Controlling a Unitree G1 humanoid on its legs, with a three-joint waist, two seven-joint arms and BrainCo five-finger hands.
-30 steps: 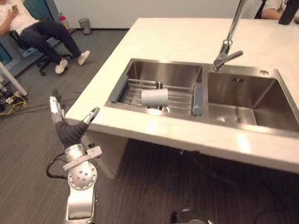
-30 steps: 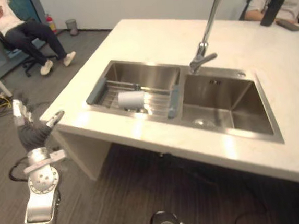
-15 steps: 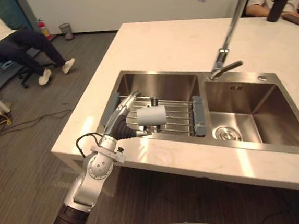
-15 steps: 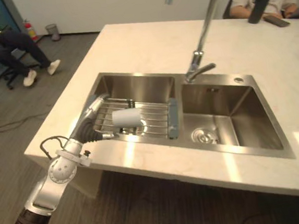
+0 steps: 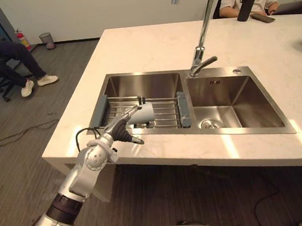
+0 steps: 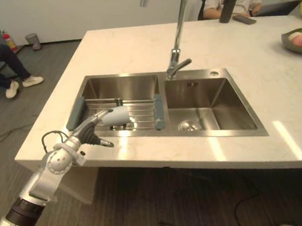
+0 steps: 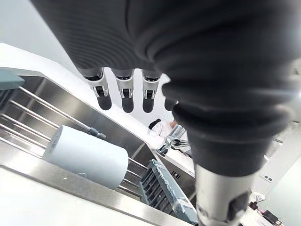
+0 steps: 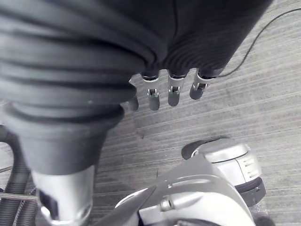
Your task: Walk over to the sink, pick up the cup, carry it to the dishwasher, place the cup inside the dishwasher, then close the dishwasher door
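A plain white cylindrical cup (image 5: 145, 112) lies on its side, its smooth wall resting on a rack of thin metal bars (image 5: 164, 112) with grey-blue plastic end pieces. The rack spans the left basin of a brushed stainless steel double sink (image 5: 237, 132), and the cup is the one thing on it. The robot's left hand (image 5: 118, 130) reaches over the front rim of that basin with its silver, dark-tipped fingers (image 7: 127, 99) held straight just above and beside the cup and the thumb spread apart. It grips nothing, and whether a fingertip touches the cup cannot be told. The right basin is deeper and bare apart from a round drain (image 5: 210, 123). A tall curved chrome faucet (image 5: 202, 34) rises behind the divider between the basins. The sink is set into a smooth pale stone countertop (image 5: 145, 50), which also bears a dark upright bottle (image 5: 244, 1) at its far edge and a grey bowl of fruit (image 6: 298, 39). The right hand (image 8: 173, 96) hangs with relaxed, uncurled fingers over the grey ribbed floor (image 8: 263, 89), holding nothing.
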